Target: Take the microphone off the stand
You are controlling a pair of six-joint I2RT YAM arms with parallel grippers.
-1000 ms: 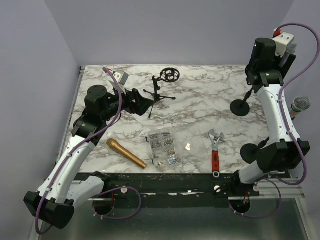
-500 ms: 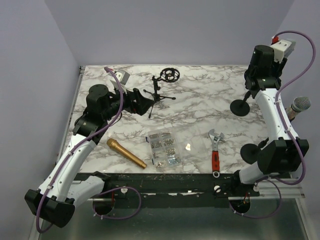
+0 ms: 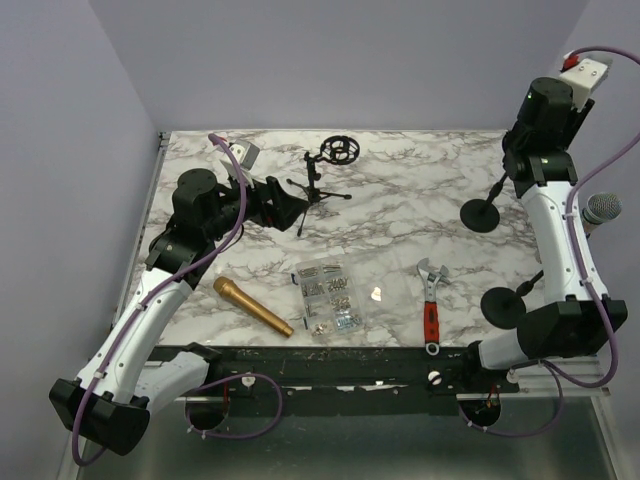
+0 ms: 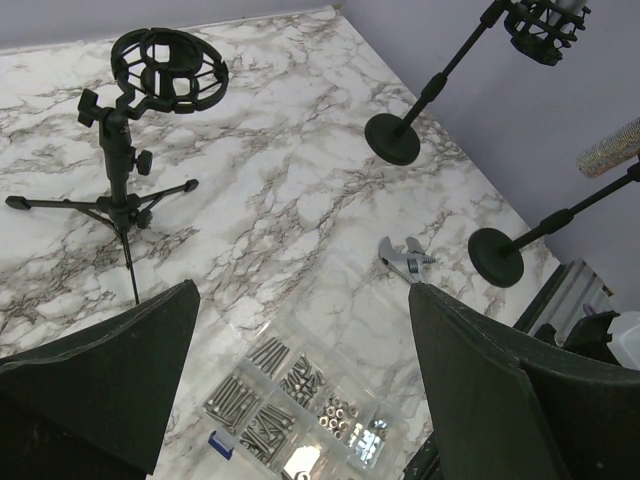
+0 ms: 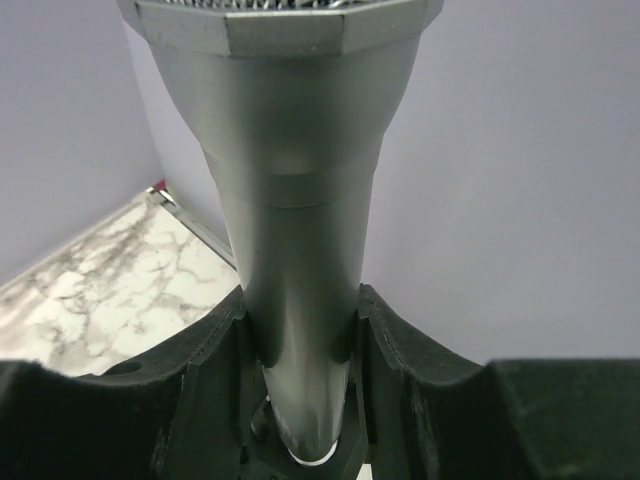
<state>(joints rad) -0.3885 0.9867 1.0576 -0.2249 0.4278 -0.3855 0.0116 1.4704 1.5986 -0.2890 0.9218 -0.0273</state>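
Observation:
A grey microphone (image 5: 295, 150) fills the right wrist view, its mesh head at the top edge. My right gripper (image 5: 300, 310) is shut on its body, one finger on each side. In the top view that gripper (image 3: 540, 115) is high at the back right, above the black round-base stand (image 3: 482, 214). The arm hides the stand's top there. The left wrist view shows this stand (image 4: 392, 138) and its shock mount (image 4: 545, 25) at the frame's top edge. I cannot tell whether the microphone still sits in the mount. My left gripper (image 4: 302, 295) is open and holds nothing.
A gold microphone (image 3: 252, 306) lies near the front left. A clear box of screws (image 3: 328, 297) and a red-handled wrench (image 3: 431, 305) lie in front. A black tripod stand (image 3: 318, 185) with an empty ring mount stands at the back. A second round-base stand (image 3: 500, 305) carries a mesh-headed microphone (image 3: 602, 208).
My right gripper has closed on the grey microphone. Its wrist has swung right and upward. The left arm has not moved.

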